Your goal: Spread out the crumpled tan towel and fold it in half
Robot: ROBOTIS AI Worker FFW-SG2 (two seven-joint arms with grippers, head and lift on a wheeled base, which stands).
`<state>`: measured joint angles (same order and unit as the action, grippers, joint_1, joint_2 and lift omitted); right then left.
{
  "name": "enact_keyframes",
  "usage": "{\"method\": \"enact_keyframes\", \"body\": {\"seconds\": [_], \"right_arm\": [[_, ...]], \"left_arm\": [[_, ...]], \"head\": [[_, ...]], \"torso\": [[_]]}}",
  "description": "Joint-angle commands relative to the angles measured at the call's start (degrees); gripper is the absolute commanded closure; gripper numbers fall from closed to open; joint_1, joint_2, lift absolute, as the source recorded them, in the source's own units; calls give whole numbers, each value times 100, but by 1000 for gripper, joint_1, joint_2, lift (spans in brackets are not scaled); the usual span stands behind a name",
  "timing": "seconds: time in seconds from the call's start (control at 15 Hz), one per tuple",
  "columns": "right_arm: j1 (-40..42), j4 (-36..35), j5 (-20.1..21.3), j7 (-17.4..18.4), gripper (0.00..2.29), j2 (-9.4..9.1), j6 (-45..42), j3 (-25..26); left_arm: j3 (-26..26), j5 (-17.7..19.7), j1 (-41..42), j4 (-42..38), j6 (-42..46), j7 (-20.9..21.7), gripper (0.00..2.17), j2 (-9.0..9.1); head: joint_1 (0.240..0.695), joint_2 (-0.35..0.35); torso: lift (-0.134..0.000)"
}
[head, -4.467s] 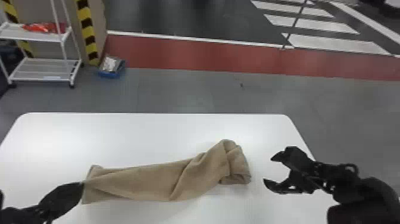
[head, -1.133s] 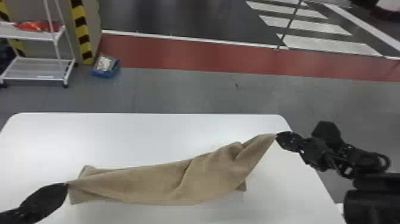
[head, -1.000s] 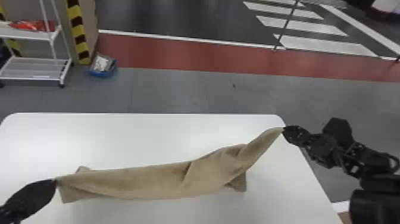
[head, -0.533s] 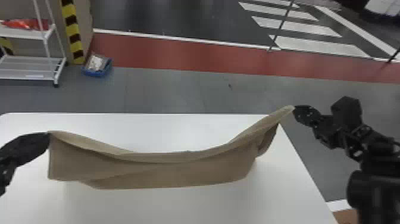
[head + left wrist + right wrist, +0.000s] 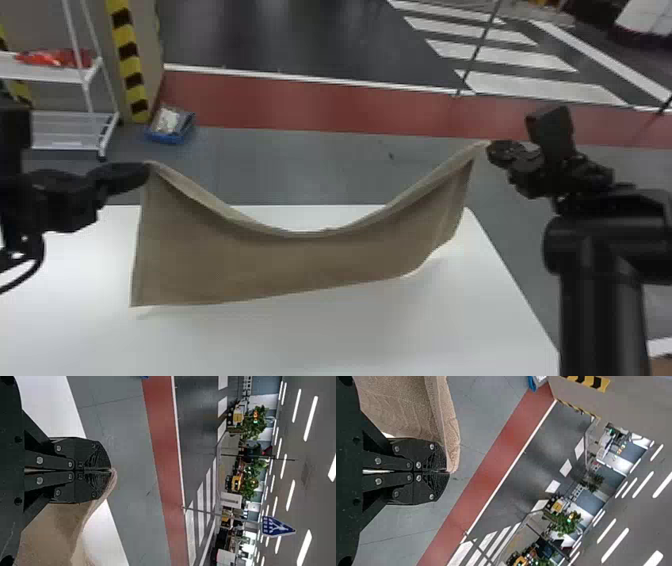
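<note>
The tan towel (image 5: pixel 290 265) hangs between both grippers above the white table, its top edge sagging in the middle and its lower edge slanting up to the right. My left gripper (image 5: pixel 145 172) is shut on its upper left corner, and my right gripper (image 5: pixel 490 149) holds the upper right corner. In the left wrist view the fingers of the left gripper (image 5: pixel 109 470) are together with towel (image 5: pixel 51 534) at their tips. The right wrist view has the right gripper (image 5: pixel 446 471) shut on the towel's edge, with the towel (image 5: pixel 403 407) falling away beside it.
The white table (image 5: pixel 350 330) lies below the towel, its right edge sloping beneath my right arm. Beyond its far edge are grey floor, a white shelf rack (image 5: pixel 75 131) at the left and a blue box (image 5: pixel 171 125) on the floor.
Earlier open beside the towel, my right gripper took its right end. Both grippers then moved up and apart, lifting the towel from the table, and its bunched right part opened out.
</note>
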<state>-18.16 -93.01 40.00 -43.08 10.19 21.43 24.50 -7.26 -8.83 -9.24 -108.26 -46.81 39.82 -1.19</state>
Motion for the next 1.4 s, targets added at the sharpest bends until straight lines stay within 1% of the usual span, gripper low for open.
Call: {"method": "enact_keyframes", "body": {"seconds": [0.0,0.07,0.13,0.2,0.27,0.33,0.4,0.47,0.53,0.6,0.67,0.73,0.8,0.87,0.93,1.07,1.2,1.27,1.33], "right_arm": [[-495,205,-9,133,1298,88,243,-16],[-645,205,-27,142,1301,141,384,11],[-724,196,-97,142,1301,185,630,64],[-715,46,-194,124,1301,237,823,116],[-575,-129,-291,45,1298,273,876,178],[-153,-411,-475,36,1298,352,841,266],[401,-709,-713,28,1298,387,630,415],[955,-912,-915,1,1301,387,296,617],[1473,-1087,-1126,1,1301,378,15,696],[2036,-1254,-1293,1,1298,352,-337,784],[2493,-1395,-1328,-16,1301,220,-671,855],[2906,-1509,-1363,-25,1301,132,-1022,863],[3310,-1606,-1407,-43,1298,70,-1286,846],[3644,-1632,-1424,-87,1301,18,-1585,819],[3890,-1641,-1424,-219,1301,9,-1831,819],[4347,-1632,-1424,-412,1301,9,-2182,881],[4523,-1527,-1433,-535,1301,9,-2446,1083],[4532,-1465,-1433,-570,1301,18,-2464,1215],[4523,-1412,-1442,-649,1301,53,-2464,1285]], "left_arm": [[15,13,-763,525,-96,-27,1625,31],[6,13,-1071,683,-114,-44,1625,31],[-12,4,-1264,736,-289,-44,1625,39],[-38,-14,-1343,692,-412,8,1625,31],[-73,30,-1238,560,-465,70,1625,31],[-196,74,-878,191,-465,166,1625,22],[-390,83,-377,-178,-448,333,1625,22],[-583,206,124,-415,-237,413,1625,4],[-724,390,599,-582,80,439,1625,-40],[-935,531,1109,-670,642,562,1625,-40],[-1049,549,1583,-732,1222,580,1625,-22],[-1084,566,1944,-732,1732,544,1625,-22],[-1093,566,2243,-723,2013,562,1625,-22],[-1093,557,2471,-679,2172,615,1625,-40],[-1110,549,2673,-644,2330,667,1625,-48],[-1313,514,3069,-512,2752,896,1625,-48],[-1436,382,3350,-363,3173,1019,1625,-48],[-1541,382,3455,-310,3314,1081,1625,-48],[-1647,373,3473,-248,3297,1239,1625,-48]], "head": [[609,-251],[590,-252],[546,-255],[523,-258],[506,-262],[496,-267],[492,-272],[502,-278],[525,-284],[557,-287],[626,-288],[665,-285],[695,-279],[695,-270],[695,-259],[695,-248],[695,-243],[695,-244],[695,-250]], "torso": [[0],[0],[0],[0],[0],[0],[0],[0],[0],[0],[0],[0],[0],[0],[0],[0],[0],[0],[0]]}}
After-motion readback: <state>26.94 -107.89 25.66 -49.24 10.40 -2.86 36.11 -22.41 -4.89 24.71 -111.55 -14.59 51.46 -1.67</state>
